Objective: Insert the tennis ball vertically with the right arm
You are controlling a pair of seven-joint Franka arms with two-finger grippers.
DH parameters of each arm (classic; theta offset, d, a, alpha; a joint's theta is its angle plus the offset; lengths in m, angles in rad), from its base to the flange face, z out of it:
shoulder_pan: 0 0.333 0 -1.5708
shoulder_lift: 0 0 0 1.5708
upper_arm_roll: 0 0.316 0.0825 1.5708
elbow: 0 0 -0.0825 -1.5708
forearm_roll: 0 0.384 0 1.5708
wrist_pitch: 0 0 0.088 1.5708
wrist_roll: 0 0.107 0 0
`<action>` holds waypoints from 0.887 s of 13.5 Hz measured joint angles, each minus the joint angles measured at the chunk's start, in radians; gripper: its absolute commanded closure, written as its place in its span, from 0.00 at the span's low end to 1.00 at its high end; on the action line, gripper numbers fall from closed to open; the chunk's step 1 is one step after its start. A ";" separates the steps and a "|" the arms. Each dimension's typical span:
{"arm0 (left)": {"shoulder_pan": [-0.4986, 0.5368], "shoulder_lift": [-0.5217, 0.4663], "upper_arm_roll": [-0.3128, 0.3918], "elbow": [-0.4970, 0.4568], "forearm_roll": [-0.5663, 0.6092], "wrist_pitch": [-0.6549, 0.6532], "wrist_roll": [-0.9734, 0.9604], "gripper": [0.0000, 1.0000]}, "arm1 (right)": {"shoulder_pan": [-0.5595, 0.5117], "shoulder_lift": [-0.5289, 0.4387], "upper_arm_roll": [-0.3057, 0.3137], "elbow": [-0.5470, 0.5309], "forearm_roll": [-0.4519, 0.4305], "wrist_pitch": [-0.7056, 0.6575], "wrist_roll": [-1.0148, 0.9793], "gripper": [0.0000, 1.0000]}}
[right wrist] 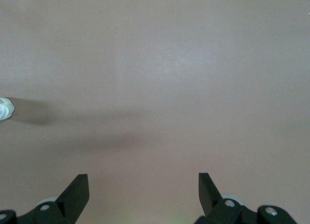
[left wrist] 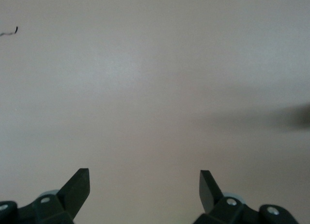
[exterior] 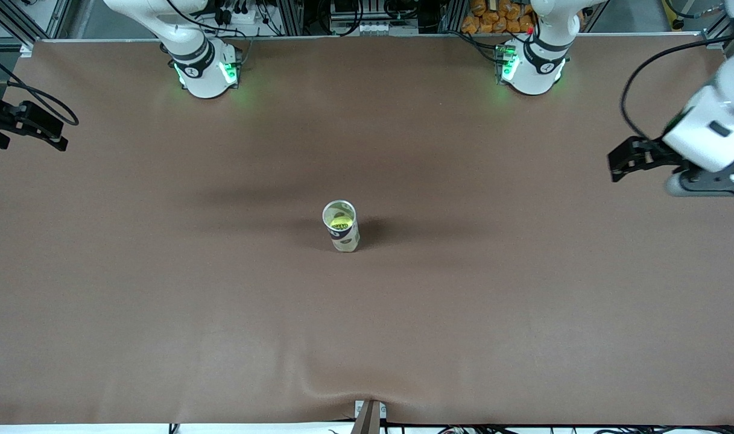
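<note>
Ball: one yellow-green tennis ball is sitting inside the clear plastic cylindrical can.
Can: one, standing upright mid-surface on the brown mat-covered surface, well apart from both hands.
Right hand: hanging over the right arm's end of the surface, fingers spread wide, gripping nothing; the can's edge is showing in its wrist view.
Left hand: moving over the left arm's end, fingers spread, holding nothing.

White arms, green-lit bases, black cables, black hands with silver screws
</note>
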 measured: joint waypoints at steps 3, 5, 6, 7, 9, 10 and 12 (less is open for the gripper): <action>-0.186 -0.018 0.270 -0.001 -0.046 0.009 0.060 0.00 | 0.000 0.000 0.000 0.000 0.000 -0.001 0.000 0.00; -0.298 -0.018 0.401 -0.005 -0.077 0.010 0.062 0.00 | 0.000 0.000 0.000 0.000 0.000 -0.003 0.000 0.00; -0.319 -0.019 0.422 -0.009 -0.088 0.010 0.062 0.00 | 0.000 0.000 0.000 0.000 0.000 -0.004 0.000 0.00; -0.341 -0.022 0.447 -0.016 -0.107 0.013 0.062 0.00 | 0.000 0.000 0.000 0.000 0.000 -0.005 0.000 0.00; -0.394 -0.056 0.531 -0.078 -0.175 0.064 0.062 0.00 | 0.000 0.000 0.000 0.000 0.000 -0.006 0.000 0.00; -0.406 -0.089 0.557 -0.133 -0.202 0.104 0.063 0.00 | 0.000 0.000 0.000 0.000 0.000 -0.006 0.000 0.00; -0.410 -0.155 0.567 -0.218 -0.217 0.130 0.063 0.00 | 0.000 0.000 0.000 0.000 0.000 -0.006 0.000 0.00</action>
